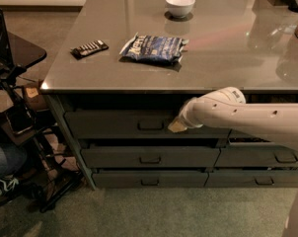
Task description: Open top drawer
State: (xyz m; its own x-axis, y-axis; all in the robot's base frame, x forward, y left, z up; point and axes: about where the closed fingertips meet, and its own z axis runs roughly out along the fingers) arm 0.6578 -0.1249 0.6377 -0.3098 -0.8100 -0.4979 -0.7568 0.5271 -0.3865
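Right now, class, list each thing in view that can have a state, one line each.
top drawer: looks shut
hand: at the top drawer's front, just right of its handle
middle drawer: looks shut
bowl: upright on the countertop
chip bag: lying flat

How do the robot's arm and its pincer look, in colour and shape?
The arm is a smooth white tube with a rounded joint and a few small dark dots. The pincer, at the top drawer just right of its handle, shows a pale tan tip.
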